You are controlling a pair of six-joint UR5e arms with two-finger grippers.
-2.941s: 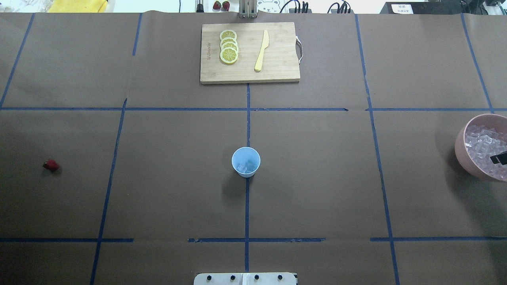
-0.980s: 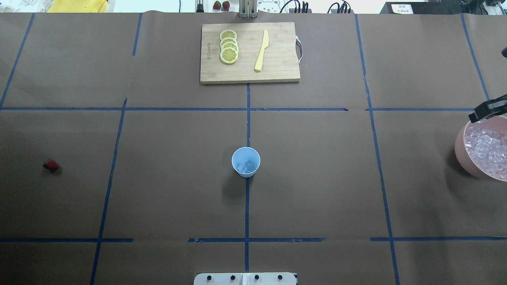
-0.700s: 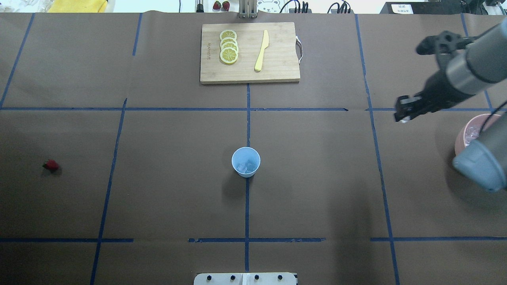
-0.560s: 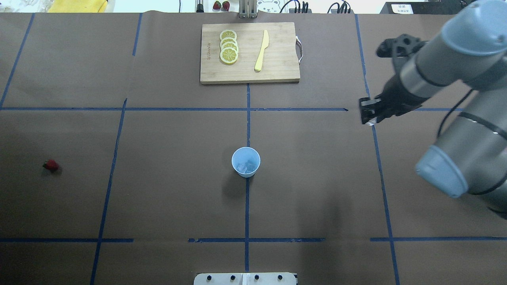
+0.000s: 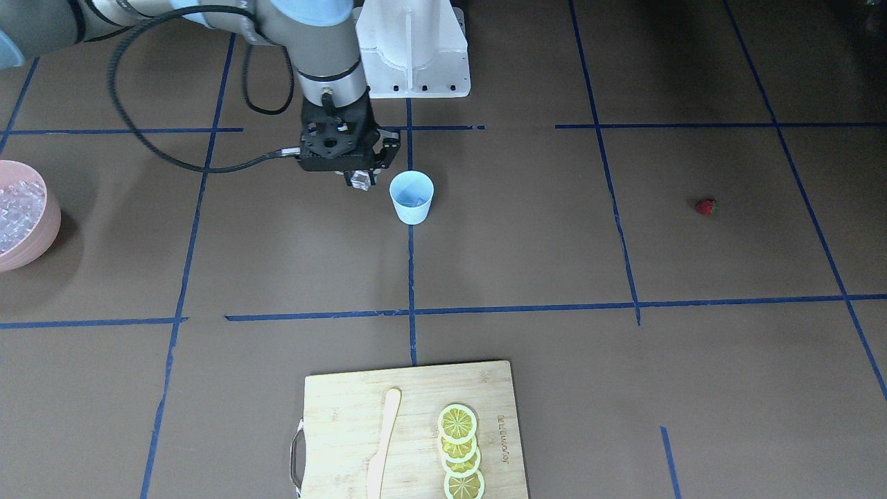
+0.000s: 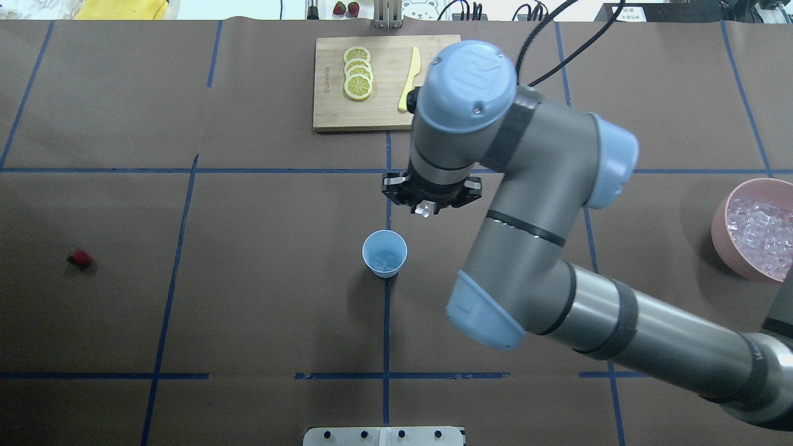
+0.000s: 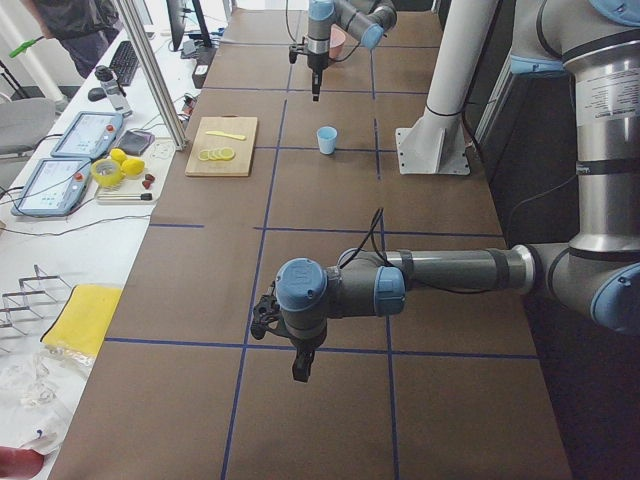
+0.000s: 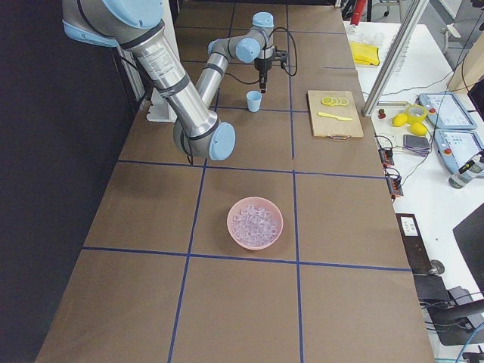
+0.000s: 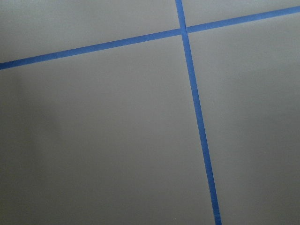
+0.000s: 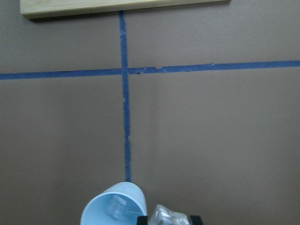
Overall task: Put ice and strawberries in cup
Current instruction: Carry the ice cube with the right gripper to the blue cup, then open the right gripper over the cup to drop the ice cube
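My right gripper (image 6: 426, 207) is shut on one clear ice cube (image 6: 424, 210) and holds it above the table, just beyond and to the right of the light blue cup (image 6: 385, 253). In the front view the cube (image 5: 359, 181) hangs close beside the cup's rim (image 5: 411, 197). The right wrist view shows the cube (image 10: 166, 216) right of the cup (image 10: 115, 208), which holds a few ice cubes. The strawberry (image 6: 79, 258) lies alone at the far left. My left gripper (image 7: 299, 368) shows only in the exterior left view, low over bare table; I cannot tell its state.
A pink bowl (image 6: 726, 248) heaped with ice (image 6: 762, 232) stands at the right edge. A wooden cutting board (image 6: 334, 111) with lemon slices (image 6: 357, 73) and a yellow knife (image 6: 407, 87) lies at the back centre. My right arm's elbow hangs over the table's centre right.
My right arm has swung from the pink bowl at the right edge to the table's middle, carrying an ice cube. It now hangs next to the cup.
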